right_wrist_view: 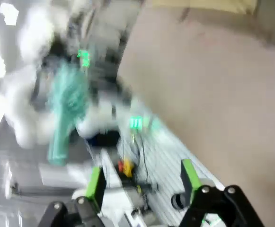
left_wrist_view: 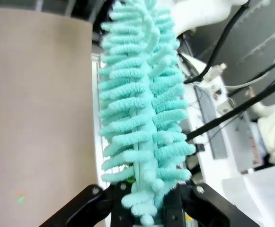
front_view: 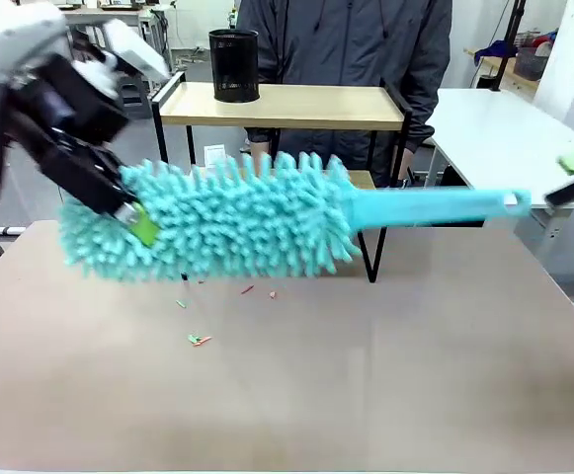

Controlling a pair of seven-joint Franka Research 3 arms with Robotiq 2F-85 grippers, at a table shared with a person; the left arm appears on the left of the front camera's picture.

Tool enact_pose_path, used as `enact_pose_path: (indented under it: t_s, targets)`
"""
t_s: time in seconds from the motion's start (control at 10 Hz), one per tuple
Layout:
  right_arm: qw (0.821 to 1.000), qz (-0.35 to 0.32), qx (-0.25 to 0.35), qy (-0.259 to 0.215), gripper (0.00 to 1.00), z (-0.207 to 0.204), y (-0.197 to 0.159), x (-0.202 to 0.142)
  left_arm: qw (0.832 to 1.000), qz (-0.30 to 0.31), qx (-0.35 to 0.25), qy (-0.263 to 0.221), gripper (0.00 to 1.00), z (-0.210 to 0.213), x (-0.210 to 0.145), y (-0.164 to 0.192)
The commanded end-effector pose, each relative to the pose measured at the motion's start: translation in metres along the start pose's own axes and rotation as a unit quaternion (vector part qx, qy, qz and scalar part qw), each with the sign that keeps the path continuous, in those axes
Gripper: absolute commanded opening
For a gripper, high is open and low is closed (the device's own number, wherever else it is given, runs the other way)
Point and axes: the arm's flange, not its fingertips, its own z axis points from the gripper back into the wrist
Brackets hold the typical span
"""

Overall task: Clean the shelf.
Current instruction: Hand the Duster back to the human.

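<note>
A beige table [front_view: 385, 375] carries the shelf [front_view: 287, 107], whose black legs stand on it toward the far edge. On the shelf's top board, near its left end, stands a black cup [front_view: 234, 65]. Small scraps [front_view: 199, 340] of green and red lie on the table in front of the shelf, left of the middle, a few more [front_view: 250, 290] closer to the shelf's feet. The rest of the table's near part is bare.
</note>
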Motion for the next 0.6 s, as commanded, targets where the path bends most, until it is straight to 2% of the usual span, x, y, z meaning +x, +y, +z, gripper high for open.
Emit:
enact_pose_path:
  t_s: [0.0, 0.1, 0.2, 0.3, 0.4, 0.5]
  targets:
    - [0.934, -0.229, -0.085, -0.263, 1.0, -0.017, -0.048, -0.021, 0.981, -0.044, 0.03, -0.185, 0.0, 0.068, -0.044, -0.049]
    - [0.927, -0.272, -0.104, -0.236, 1.0, -0.028, -0.069, -0.025, 0.957, -0.078, 0.043, -0.276, 0.0, 0.102, -0.07, -0.078]
    - [0.915, -0.345, -0.146, -0.15, 1.0, -0.045, -0.085, -0.023, 0.922, -0.091, 0.078, -0.368, 0.0, 0.13, -0.098, -0.101]
    - [0.986, -0.111, -0.066, -0.107, 1.0, 0.007, -0.075, -0.031, 0.879, -0.021, 0.108, -0.465, 0.0, 0.155, -0.123, -0.108]
    - [0.986, -0.111, -0.066, -0.107, 1.0, 0.007, -0.075, -0.031, 0.848, 0.054, 0.1, -0.517, 0.0, 0.178, -0.151, -0.102]
    - [0.986, -0.111, -0.066, -0.107, 1.0, 0.007, -0.075, -0.031, 0.829, 0.107, 0.102, -0.539, 0.0, 0.194, -0.174, -0.087]
